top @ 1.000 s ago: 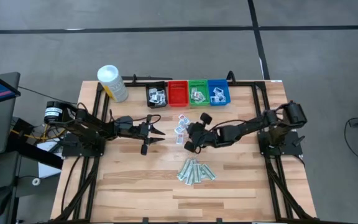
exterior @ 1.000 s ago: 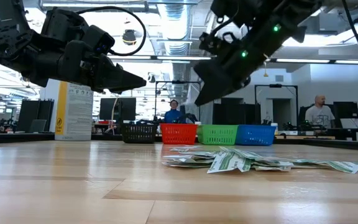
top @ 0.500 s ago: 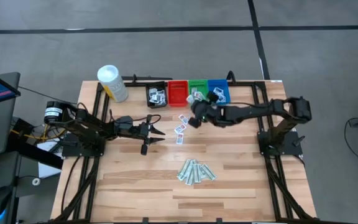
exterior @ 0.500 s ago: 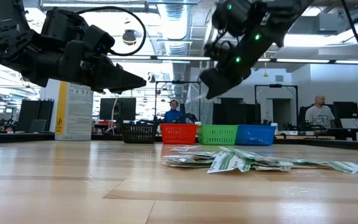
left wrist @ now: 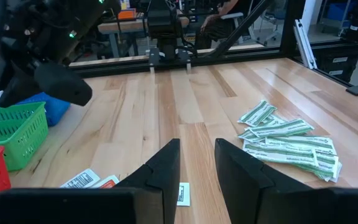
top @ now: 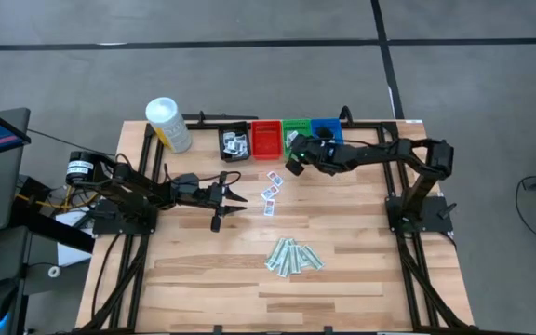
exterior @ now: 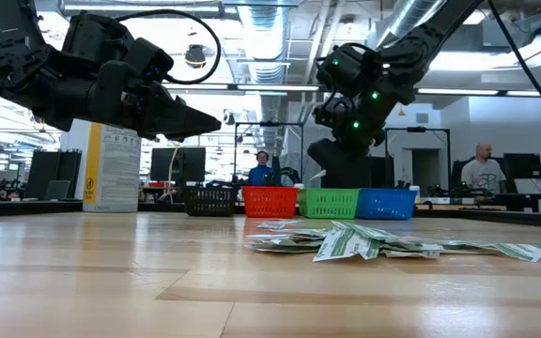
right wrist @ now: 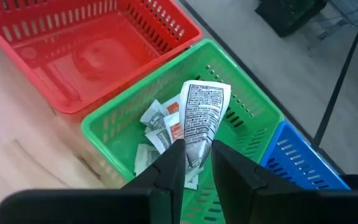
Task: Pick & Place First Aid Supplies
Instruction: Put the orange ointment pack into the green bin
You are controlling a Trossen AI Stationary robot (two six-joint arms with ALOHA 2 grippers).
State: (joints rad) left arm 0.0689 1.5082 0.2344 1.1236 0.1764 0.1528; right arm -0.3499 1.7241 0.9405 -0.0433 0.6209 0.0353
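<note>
My right gripper (top: pixel 295 165) is at the near rim of the green bin (right wrist: pixel 241 102), shut on a white paper packet with dark print (right wrist: pixel 199 115). Several white packets lie inside that bin (top: pixel 296 140). More white packets (top: pixel 270 186) lie loose on the table's middle, and a heap of pale-green strips (top: pixel 293 256) lies nearer the front. My left gripper (top: pixel 234 197) hovers left of the loose packets, open with a narrow gap and nothing in it (left wrist: pixel 197 158). My right gripper pinches the packet's near end (right wrist: pixel 193 152) between its two fingers (right wrist: pixel 169 168). The fingers slant down toward the table's far edge. The packet sticks out beyond the fingertips, lifted clear and hanging over the green bin's inside.
Along the far edge stand a black bin (top: pixel 234 142), a red bin (top: pixel 266 140) and a blue bin (top: pixel 327 137) beside the green one. A white canister with a yellow label (top: pixel 168 124) stands at the far left. Bare wood lies along the near edge.
My right gripper has swung from the table's middle toward the far edge and now stands over the green bin's near rim. My left arm has kept still.
</note>
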